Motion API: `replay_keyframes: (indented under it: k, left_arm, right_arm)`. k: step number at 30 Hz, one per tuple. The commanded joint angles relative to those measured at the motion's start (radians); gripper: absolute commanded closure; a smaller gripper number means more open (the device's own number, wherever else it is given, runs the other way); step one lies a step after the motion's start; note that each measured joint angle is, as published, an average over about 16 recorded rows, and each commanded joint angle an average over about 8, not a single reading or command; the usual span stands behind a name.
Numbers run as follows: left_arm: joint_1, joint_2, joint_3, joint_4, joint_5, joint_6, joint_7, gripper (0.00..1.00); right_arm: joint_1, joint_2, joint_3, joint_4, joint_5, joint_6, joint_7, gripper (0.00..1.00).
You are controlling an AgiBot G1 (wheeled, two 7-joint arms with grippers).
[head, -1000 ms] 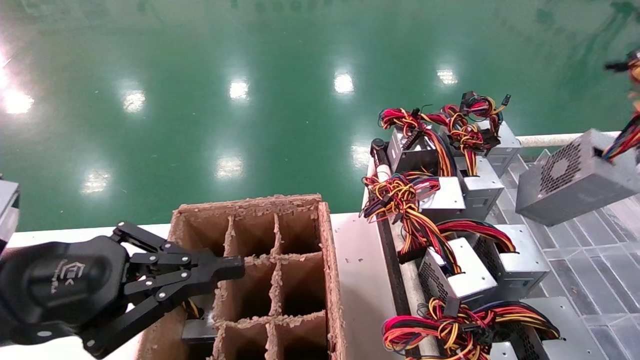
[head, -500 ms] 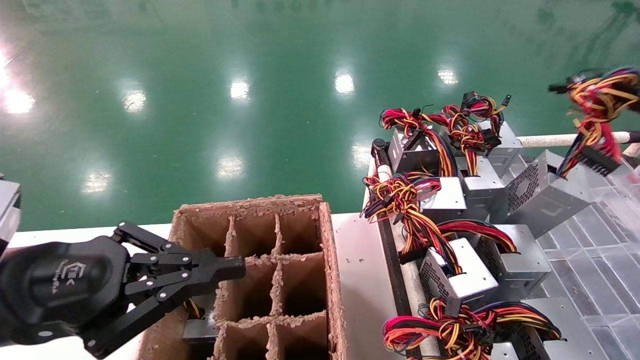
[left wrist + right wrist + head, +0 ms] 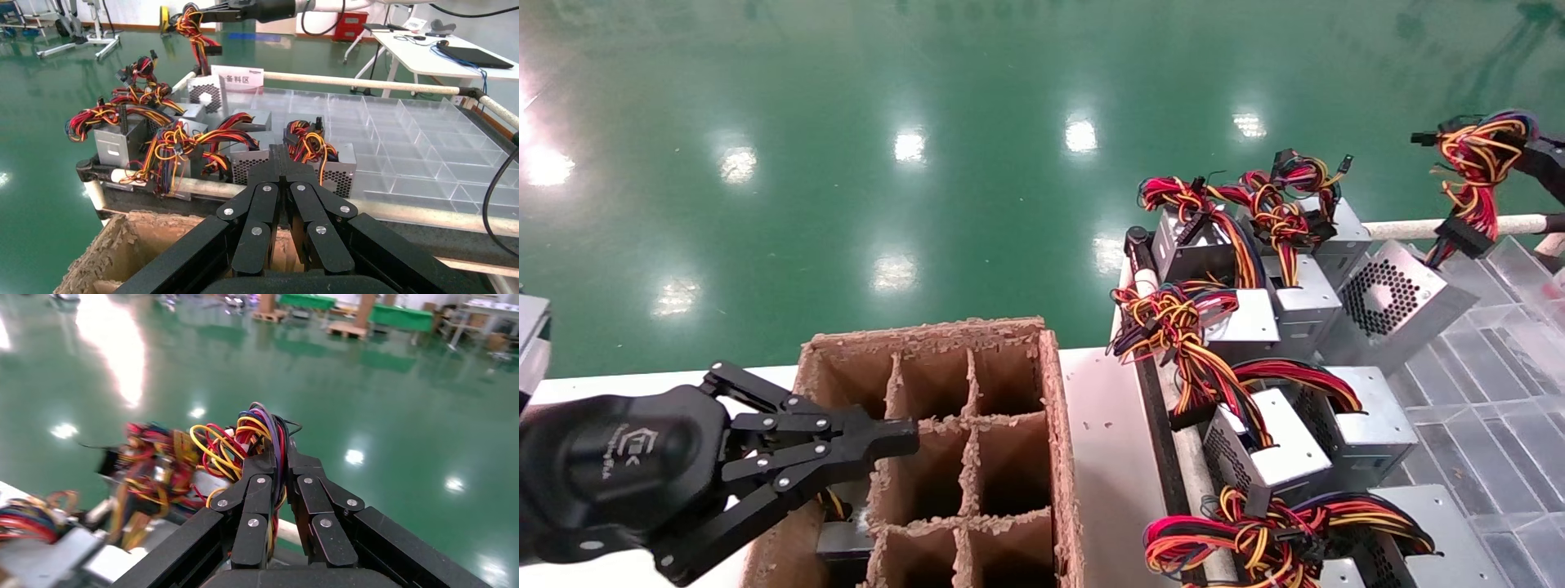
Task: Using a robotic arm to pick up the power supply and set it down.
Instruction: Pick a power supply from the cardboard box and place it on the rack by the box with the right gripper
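The power supply (image 3: 1393,298) is a silver box with a honeycomb fan grille. It sits tilted on the clear tray beside other units, and also shows in the left wrist view (image 3: 207,95). Its red, yellow and orange wire bundle (image 3: 1475,167) rises from it to my right gripper (image 3: 1520,149), which is shut on the wires at the far right edge. In the right wrist view the wires (image 3: 242,438) run between the closed right gripper (image 3: 276,454). My left gripper (image 3: 905,437) (image 3: 278,153) hangs shut and empty over the brown box at lower left.
A brown divided cardboard box (image 3: 1054,408) stands in front of me, with a unit in a near-left cell (image 3: 846,541). Several other power supplies (image 3: 1254,322) with wire bundles crowd the tray's left side. The clear divided tray (image 3: 1508,408) extends right, and a white rail (image 3: 1410,228) runs behind.
The power supply swung in from the right and came down onto the tray beside the other units. My right gripper kept hold of the wires. The left arm has not moved.
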Motion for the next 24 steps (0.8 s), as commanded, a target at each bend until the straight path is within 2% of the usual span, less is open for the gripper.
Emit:
replay_keyframes:
  k: [1, 12, 24]
  left_arm:
    - [0.000, 0.000, 0.000, 0.000, 0.000, 0.000, 0.000, 1.00]
    - [0.000, 0.000, 0.000, 0.000, 0.000, 0.000, 0.000, 1.00]
    - [0.000, 0.000, 0.000, 0.000, 0.000, 0.000, 0.000, 1.00]
  right_arm:
    - [0.013, -0.012, -0.004, -0.021, -0.007, 0.035, -0.008, 1.00]
    - [0.036, -0.079, -0.016, -0.017, -0.024, 0.068, -0.017, 1.00]
    - [0.005, -0.130, -0.021, -0.007, -0.030, 0.025, -0.006, 1.00]
